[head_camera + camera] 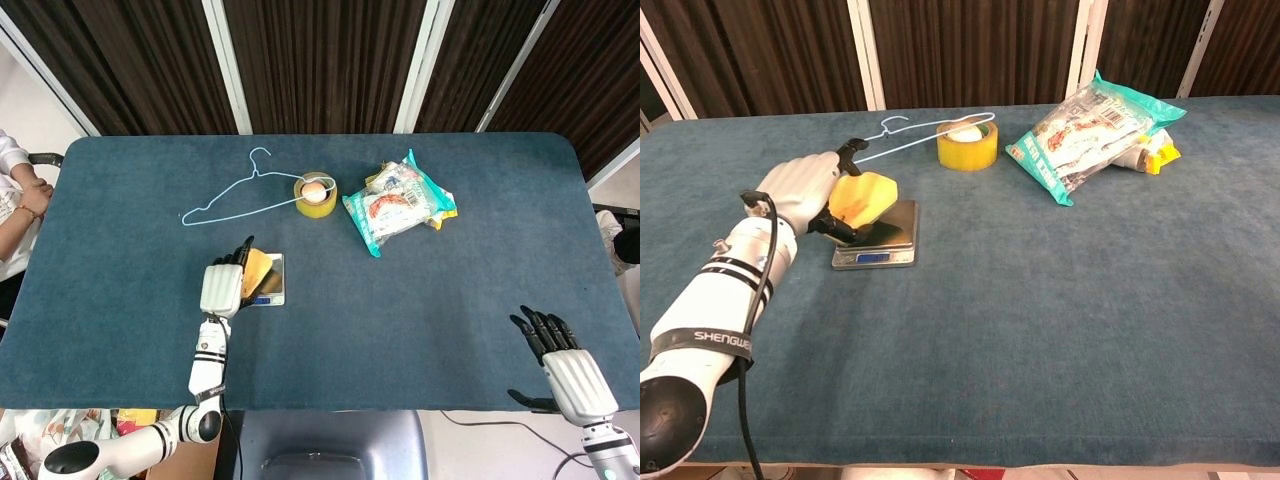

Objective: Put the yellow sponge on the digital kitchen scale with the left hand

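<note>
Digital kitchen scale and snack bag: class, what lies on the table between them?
Nothing: in the head view, only bare blue cloth separates the digital kitchen scale from the snack bag. The chest view agrees.

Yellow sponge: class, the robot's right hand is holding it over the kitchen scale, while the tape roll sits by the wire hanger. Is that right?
Not quite. The left hand holds the yellow sponge over the kitchen scale, as the chest view shows. The right hand is empty at the table's near edge. The tape roll does sit by the wire hanger.
</note>
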Motion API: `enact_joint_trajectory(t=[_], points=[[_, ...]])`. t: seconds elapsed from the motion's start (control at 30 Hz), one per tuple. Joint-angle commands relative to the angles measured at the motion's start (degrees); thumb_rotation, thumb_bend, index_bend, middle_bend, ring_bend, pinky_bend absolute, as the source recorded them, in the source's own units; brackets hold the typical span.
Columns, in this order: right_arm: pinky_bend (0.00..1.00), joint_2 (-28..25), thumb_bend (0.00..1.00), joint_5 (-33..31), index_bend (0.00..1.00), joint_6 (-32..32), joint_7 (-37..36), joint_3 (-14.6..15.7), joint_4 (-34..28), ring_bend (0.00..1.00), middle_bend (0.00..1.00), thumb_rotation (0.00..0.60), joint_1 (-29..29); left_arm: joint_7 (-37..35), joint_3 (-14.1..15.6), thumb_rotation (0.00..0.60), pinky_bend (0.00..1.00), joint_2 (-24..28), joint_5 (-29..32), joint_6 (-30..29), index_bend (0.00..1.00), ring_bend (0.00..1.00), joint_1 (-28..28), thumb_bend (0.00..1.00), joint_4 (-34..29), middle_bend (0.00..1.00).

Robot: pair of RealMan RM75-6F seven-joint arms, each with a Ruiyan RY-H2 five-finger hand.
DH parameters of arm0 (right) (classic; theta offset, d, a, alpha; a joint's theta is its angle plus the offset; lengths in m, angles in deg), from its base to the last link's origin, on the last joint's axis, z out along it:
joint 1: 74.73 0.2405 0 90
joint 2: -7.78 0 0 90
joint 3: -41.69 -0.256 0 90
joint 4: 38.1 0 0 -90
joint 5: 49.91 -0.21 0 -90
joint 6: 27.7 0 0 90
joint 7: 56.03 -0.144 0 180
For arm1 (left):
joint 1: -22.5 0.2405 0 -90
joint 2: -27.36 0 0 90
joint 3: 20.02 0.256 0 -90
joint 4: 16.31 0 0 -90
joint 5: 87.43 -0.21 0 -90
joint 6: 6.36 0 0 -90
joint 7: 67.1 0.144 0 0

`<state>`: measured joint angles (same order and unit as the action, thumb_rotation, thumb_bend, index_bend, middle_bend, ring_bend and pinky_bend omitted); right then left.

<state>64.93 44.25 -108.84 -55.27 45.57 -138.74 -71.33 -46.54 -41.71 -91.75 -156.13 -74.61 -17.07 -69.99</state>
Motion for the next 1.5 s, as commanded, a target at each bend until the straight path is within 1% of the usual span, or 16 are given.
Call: enact_joint_trajectory(t=[0.03, 0.1, 0.2, 0.4, 0.7, 0.83, 0.9, 0.93, 1.03, 1.07, 1.17, 1.23, 1.3, 1.33, 1.43, 1.5], points=[[0.0, -0.1, 0.2, 0.1, 0.0, 0.0, 0.0, 0.1, -0.1, 0.0, 0.0, 0.6, 0.0, 0.2, 0.0, 0.6, 0.35, -0.2, 0.5, 0.4, 0.0, 0.2, -0.3, 0.29, 0.2, 0.22], [0.0, -0.2, 0.2, 0.1, 0.0, -0.1, -0.1, 0.1, -0.1, 0.0, 0.0, 0.6, -0.1, 0.6, 0.1, 0.6, 0.33, -0.3, 1.1, 0.9, 0.0, 0.16, -0.4, 0.29, 0.3, 0.2], [0.0, -0.2, 0.2, 0.2, 0.0, -0.4, -0.4, 0.1, 0.1, 0.0, 0.0, 0.6, -0.1, 0.9, 0.4, 0.6, 0.32, -0.5, 1.4, 1.1, 0.0, 0.14, -0.6, 0.29, 0.8, 0.18], [0.0, -0.3, 0.2, 0.2, 0.0, -0.6, -0.6, 0.0, 0.3, 0.0, 0.0, 0.6, -0.2, 0.5, 0.7, 0.6, 0.24, -0.3, 2.1, 2.1, 0.0, 0.03, -0.9, 0.29, 0.6, 0.1], [0.0, -0.3, 0.19, 0.5, 0.0, -1.0, -0.5, 0.0, 0.3, 0.0, 0.0, 0.6, -0.4, -0.5, 1.6, 0.6, 0.23, 0.5, 1.1, 0.9, 0.0, 0.01, -0.8, 0.28, -2.2, 0.09], [0.0, -0.2, 0.2, 0.6, 0.0, -0.9, -0.3, 0.0, 0.4, 0.0, 0.0, 0.6, -0.3, -1.8, 3.7, 0.6, 0.22, 2.6, -2.3, -2.6, 0.0, 0.0, 0.5, 0.28, -6.6, 0.08], [0.0, -0.1, 0.2, 0.7, 0.0, -0.7, 0.0, 0.1, 0.4, 0.0, 0.0, 0.6, -0.3, -2.7, 6.0, 0.6, 0.21, 5.2, -5.5, -5.8, 0.0, 0.0, 2.4, 0.28, -11.2, 0.07], [0.0, -0.1, 0.2, 0.8, 0.0, -0.6, 0.2, 0.2, 0.3, 0.0, 0.0, 0.6, -0.3, -4.0, 7.8, 0.6, 0.2, 7.3, -7.5, -7.7, 0.0, 0.0, 3.9, 0.27, -14.7, 0.07], [0.0, 0.1, 0.19, 0.9, 0.0, -0.4, 0.9, 0.4, 0.1, 0.0, 0.0, 0.6, -0.2, -8.2, 13.2, 0.6, 0.14, 14.8, -11.7, -10.2, 0.0, 0.0, 8.2, 0.27, -23.4, 0.04], [0.0, 0.3, 0.19, 1.0, 0.0, -0.2, 1.3, 0.4, 0.1, 0.0, 0.0, 0.6, -0.2, -9.5, 16.0, 0.6, 0.13, 18.3, -13.7, -11.6, 0.0, 0.0, 10.2, 0.28, -26.2, 0.03], [0.0, 0.8, 0.2, 1.2, 0.0, 0.1, 2.9, 0.5, -0.2, 0.0, 0.0, 0.6, -0.1, -13.0, 23.7, 0.6, 0.1, 26.6, -19.4, -16.9, 0.0, 0.0, 15.8, 0.28, -29.2, 0.01], [0.0, 1.1, 0.2, 1.5, 0.0, 0.1, 4.1, 0.7, -0.6, 0.0, 0.0, 0.6, -0.3, -18.9, 28.7, 0.6, 0.09, 30.9, -23.4, -21.0, 0.0, 0.0, 19.6, 0.28, -28.0, 0.0], [0.0, 1.6, 0.2, 1.4, 0.0, 0.1, 5.3, 0.8, -0.8, 0.0, 0.0, 0.6, -0.4, -24.9, 31.6, 0.6, 0.08, 33.2, -24.3, -22.8, 0.0, 0.0, 22.3, 0.28, -25.0, 0.0], [0.0, 1.9, 0.2, 1.2, 0.0, 0.3, 6.1, 0.8, -0.9, 0.0, 0.0, 0.6, -0.5, -27.8, 32.4, 0.6, 0.07, 34.0, -23.4, -22.8, 0.0, 0.0, 23.8, 0.28, -22.5, 0.0], [0.0, 2.5, 0.2, 0.8, 0.0, 0.7, 7.9, 0.7, -1.1, 0.0, 0.0, 0.6, -0.5, -31.1, 32.4, 0.6, 0.05, 34.1, -21.5, -21.9, 0.0, 0.0, 25.9, 0.28, -16.0, 0.0], [0.0, 2.9, 0.19, 0.5, 0.0, 1.1, 8.9, 0.6, -1.3, 0.0, 0.0, 0.6, -0.4, -30.5, 31.8, 0.6, 0.05, 33.8, -21.3, -21.4, 0.0, 0.0, 26.3, 0.28, -12.7, 0.0]])
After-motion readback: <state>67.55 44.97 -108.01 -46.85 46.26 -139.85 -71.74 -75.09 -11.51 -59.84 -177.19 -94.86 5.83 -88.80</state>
